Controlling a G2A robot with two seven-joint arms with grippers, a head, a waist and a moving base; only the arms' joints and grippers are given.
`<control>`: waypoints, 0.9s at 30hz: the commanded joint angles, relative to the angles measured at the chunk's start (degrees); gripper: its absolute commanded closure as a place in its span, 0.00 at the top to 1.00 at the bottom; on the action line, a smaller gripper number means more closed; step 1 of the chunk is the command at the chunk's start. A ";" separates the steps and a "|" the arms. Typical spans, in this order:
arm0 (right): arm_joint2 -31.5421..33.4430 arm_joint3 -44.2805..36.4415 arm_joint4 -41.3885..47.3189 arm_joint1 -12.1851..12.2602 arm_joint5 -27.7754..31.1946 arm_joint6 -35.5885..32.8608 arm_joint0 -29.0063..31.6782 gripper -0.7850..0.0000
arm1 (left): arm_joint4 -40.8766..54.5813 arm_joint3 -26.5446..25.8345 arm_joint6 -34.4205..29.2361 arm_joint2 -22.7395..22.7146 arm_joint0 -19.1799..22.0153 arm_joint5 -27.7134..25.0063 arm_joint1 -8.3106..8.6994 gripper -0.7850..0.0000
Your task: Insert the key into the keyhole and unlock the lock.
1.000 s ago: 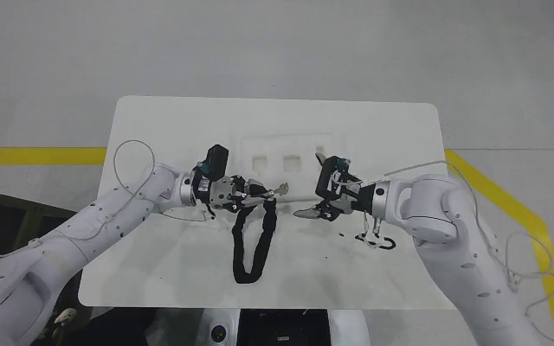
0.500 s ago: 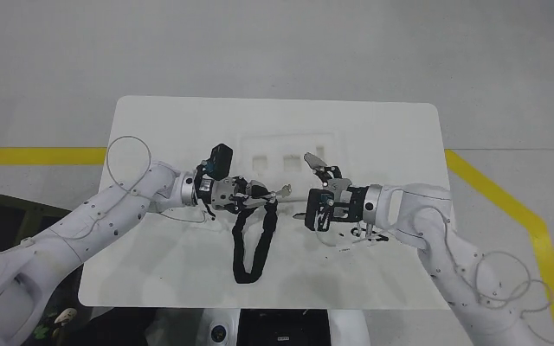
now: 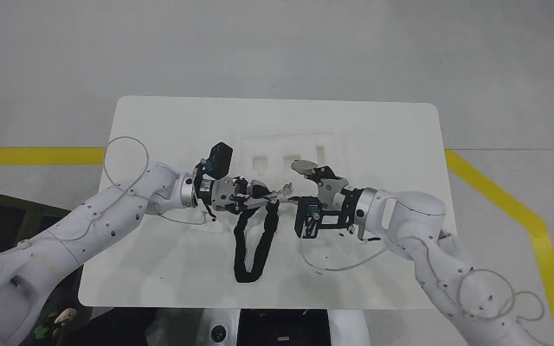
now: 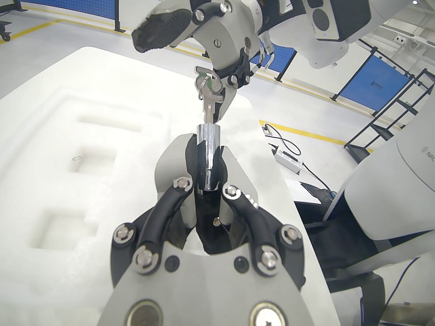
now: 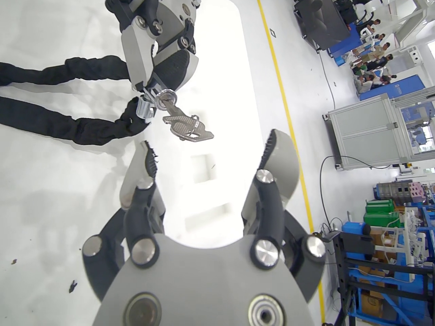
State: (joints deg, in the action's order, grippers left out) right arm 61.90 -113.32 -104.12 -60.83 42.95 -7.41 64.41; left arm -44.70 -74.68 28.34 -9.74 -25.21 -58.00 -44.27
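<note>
In the top view, the lock (image 3: 264,192), a chrome cylinder on a black cable (image 3: 251,246), is held in the left claw (image 3: 247,192) over the middle of the white surface (image 3: 173,121), and the cable's loop is laid on the surface toward the robot. The key (image 3: 281,188) is seen projecting from the cylinder toward the right claw (image 3: 299,183), which is just beside it. In the left wrist view, the left claw (image 4: 205,149) is clamped narrowly on the lock (image 4: 209,133), and the blade of the key (image 4: 209,89) is sunk into the keyhole at the cylinder's end. The right claw (image 4: 192,67) is spread wide around the key's head; whether one finger touches the head cannot be told. In the right wrist view, the right claw (image 5: 212,144) is opened wide, with the key (image 5: 185,125) just ahead of its fingertips and ungripped. The key is lodged in the lock (image 5: 163,98), which is held by the left claw (image 5: 159,83).
</note>
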 commanded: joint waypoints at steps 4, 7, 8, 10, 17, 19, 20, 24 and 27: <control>0.01 -1.34 -1.30 0.07 -0.59 0.21 0.41 0.38 | 0.45 -0.37 -0.58 0.00 -0.42 0.00 0.14 0.00; 0.12 -2.19 -1.74 0.09 -1.07 0.45 0.66 0.35 | 0.72 -0.54 -1.03 0.00 -0.62 0.00 0.19 0.00; 0.07 -2.50 -1.88 0.10 -0.93 0.54 0.70 0.35 | 0.86 -0.57 -1.16 0.00 -0.67 0.00 0.21 0.00; -0.15 -2.99 -2.23 0.12 -0.32 0.71 0.67 0.35 | 1.13 -0.61 -1.43 0.00 -0.79 0.00 0.25 0.00; -1.93 -3.65 -3.34 0.01 2.21 0.25 -0.15 0.33 | 1.98 -0.73 -1.93 0.00 -0.78 0.00 0.36 0.00; -2.16 -3.66 -3.28 -0.04 2.22 0.08 -0.30 0.31 | 2.05 -0.72 -1.96 0.00 -0.73 0.00 0.43 0.00; -2.22 -3.65 -3.25 -0.06 2.24 0.00 -0.37 0.29 | 2.09 -0.67 -1.96 0.00 -0.71 0.00 0.48 0.00; -2.37 -3.43 -2.89 -0.13 2.55 -0.22 -0.58 0.19 | 2.12 -0.75 -1.89 0.00 -0.74 0.00 0.65 0.00; -2.39 -2.87 -1.65 -0.21 2.97 0.07 -0.78 0.13 | 2.07 -0.86 -1.78 0.00 -0.78 0.00 0.74 0.00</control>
State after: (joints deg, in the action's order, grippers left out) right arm 59.52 -116.37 -106.15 -61.02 45.75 -7.44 63.70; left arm -42.57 -75.50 26.54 -9.74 -25.98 -58.00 -43.56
